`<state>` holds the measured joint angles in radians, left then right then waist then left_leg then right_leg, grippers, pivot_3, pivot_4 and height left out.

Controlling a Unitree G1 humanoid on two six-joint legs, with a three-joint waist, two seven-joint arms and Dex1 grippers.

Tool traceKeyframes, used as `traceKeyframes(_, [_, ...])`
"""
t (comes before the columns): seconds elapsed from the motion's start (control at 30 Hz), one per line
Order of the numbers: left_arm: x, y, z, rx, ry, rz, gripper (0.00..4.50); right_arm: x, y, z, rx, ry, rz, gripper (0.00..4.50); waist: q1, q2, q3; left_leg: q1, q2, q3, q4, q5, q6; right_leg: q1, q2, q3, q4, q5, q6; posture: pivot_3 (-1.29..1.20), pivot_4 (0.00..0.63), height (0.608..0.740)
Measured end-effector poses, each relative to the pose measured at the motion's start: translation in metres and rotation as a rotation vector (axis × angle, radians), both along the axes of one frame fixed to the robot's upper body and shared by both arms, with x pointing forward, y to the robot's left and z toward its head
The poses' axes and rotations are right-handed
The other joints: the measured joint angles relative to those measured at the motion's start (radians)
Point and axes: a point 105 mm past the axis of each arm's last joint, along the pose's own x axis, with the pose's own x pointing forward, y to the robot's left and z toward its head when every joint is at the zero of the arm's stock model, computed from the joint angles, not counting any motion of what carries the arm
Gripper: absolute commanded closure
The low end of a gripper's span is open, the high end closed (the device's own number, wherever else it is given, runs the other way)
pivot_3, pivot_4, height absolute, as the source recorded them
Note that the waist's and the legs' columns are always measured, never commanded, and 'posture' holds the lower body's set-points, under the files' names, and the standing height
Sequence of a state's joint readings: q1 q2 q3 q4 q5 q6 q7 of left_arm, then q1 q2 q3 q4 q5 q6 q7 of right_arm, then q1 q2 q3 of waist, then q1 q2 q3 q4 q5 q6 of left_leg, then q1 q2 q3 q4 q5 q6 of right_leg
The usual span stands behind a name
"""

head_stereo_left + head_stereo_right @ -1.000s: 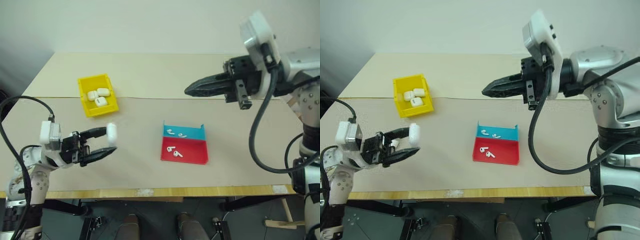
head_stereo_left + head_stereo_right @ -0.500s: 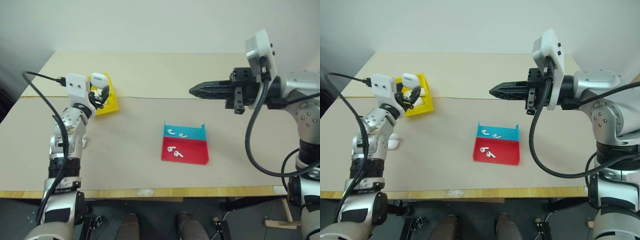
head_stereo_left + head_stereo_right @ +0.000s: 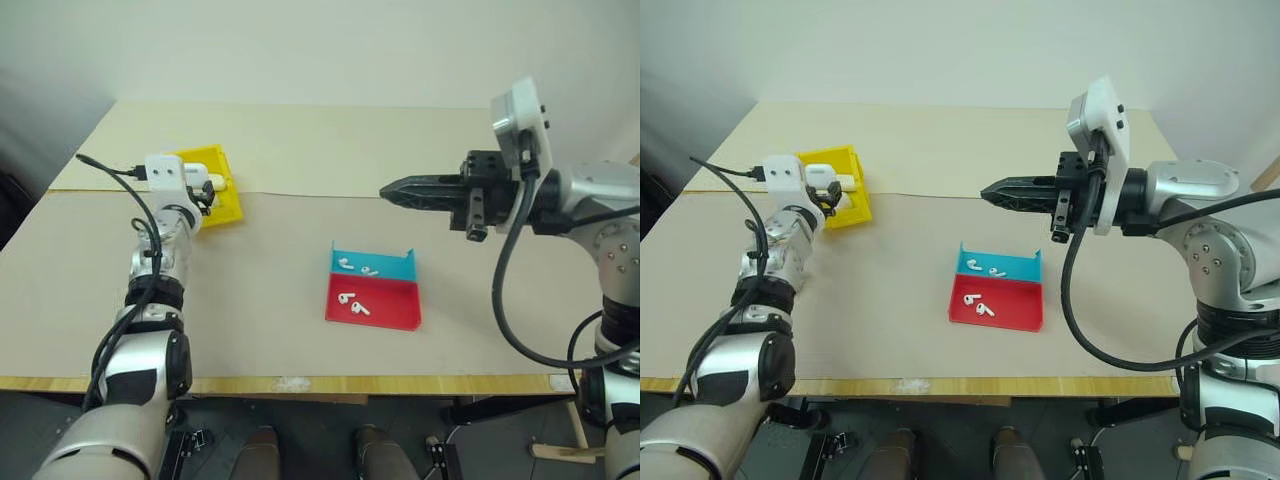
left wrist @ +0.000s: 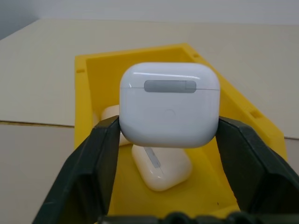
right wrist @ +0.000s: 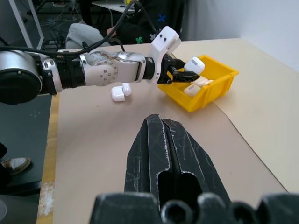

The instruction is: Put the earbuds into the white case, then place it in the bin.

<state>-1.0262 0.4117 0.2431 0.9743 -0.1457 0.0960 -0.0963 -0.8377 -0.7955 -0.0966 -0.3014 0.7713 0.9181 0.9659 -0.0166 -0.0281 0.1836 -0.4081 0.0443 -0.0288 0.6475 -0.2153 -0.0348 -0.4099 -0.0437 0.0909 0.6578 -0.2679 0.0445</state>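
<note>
The left gripper [image 4: 169, 140] reaches out flat over the yellow bin [image 4: 88, 93] at the far left part of the table [image 3: 300, 150]. Between its two black fingers [image 4: 100, 154] sits the white case [image 4: 169, 105]. The case stands up tall, with its lid end on top and its round bottom end pointing down at the bin. Its wide side, with the small grey hinge strip near the top, faces the wrist camera. The fingers touch the lower sides of the case, one on each side; whether they squeeze it or have just let go, I cannot tell.

Three more white cases [image 4: 161, 165] lie flat on the floor of the bin, right under the one in the fingers. One of them lies slanted, with its long side running from one corner toward the other.

Two other cases [image 5: 122, 91] sit on the table beside the left arm, outside the bin.

The right gripper [image 3: 385, 187] hangs in the air above the table, pointing sideways toward the left arm. Its fingers are pressed tight together with nothing between them.

A red and blue tray [image 3: 375, 312] lies in the middle of the table. Four earbuds [image 3: 350, 302] lie in it, two on the blue half and two on the red half
</note>
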Motion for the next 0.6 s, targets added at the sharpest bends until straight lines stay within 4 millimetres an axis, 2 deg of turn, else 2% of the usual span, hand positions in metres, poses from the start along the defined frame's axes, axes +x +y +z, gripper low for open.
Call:
traceKeyframes(0.03, [0.001, 0.000, 0.001, -0.001, -0.004, 0.008, 0.02, 0.000, 0.000, -0.001, -0.002, 0.000, -0.003, 4.50, -0.002, 0.000, 0.000, 0.000, 0.000, 0.000, 0.000, 0.000, 0.000, 0.000, 0.000, 0.000, 0.000, 0.000, 0.000, 0.00, 0.150, 0.740])
traceKeyframes(0.2, [0.001, -0.003, 0.003, 0.004, -0.024, -0.017, 0.02, 0.000, -0.002, -0.005, -0.009, 0.009, -0.018, 4.50, -0.001, 0.000, 0.000, -0.001, 0.000, 0.000, 0.000, 0.000, 0.000, 0.000, 0.000, 0.000, 0.000, 0.000, 0.000, 0.00, 0.150, 0.740])
traceKeyframes(0.37, [-0.003, -0.025, 0.026, 0.012, -0.140, -0.153, 0.02, -0.001, -0.002, -0.005, -0.012, 0.004, -0.019, 4.50, 0.001, 0.000, 0.000, -0.001, 0.000, 0.000, 0.000, 0.000, -0.001, 0.000, 0.000, 0.000, 0.000, 0.000, 0.000, 0.00, 0.150, 0.740])
traceKeyframes(0.47, [-0.021, -0.042, 0.039, 0.021, -0.222, -0.295, 0.02, -0.002, -0.003, -0.009, -0.021, 0.004, -0.026, 4.50, -0.002, 0.000, 0.000, -0.001, 0.001, 0.000, -0.001, 0.000, -0.001, 0.000, 0.000, 0.000, 0.000, 0.000, 0.000, 0.00, 0.150, 0.740])
traceKeyframes(0.6, [-0.065, -0.060, 0.038, 0.128, -0.261, -0.541, 0.02, -0.010, -0.012, -0.023, -0.041, -0.014, -0.026, 4.50, -0.007, 0.000, 0.000, 0.000, 0.001, 0.000, -0.001, 0.001, -0.001, 0.000, 0.000, 0.001, 0.000, 0.000, 0.000, 0.00, 0.150, 0.740])
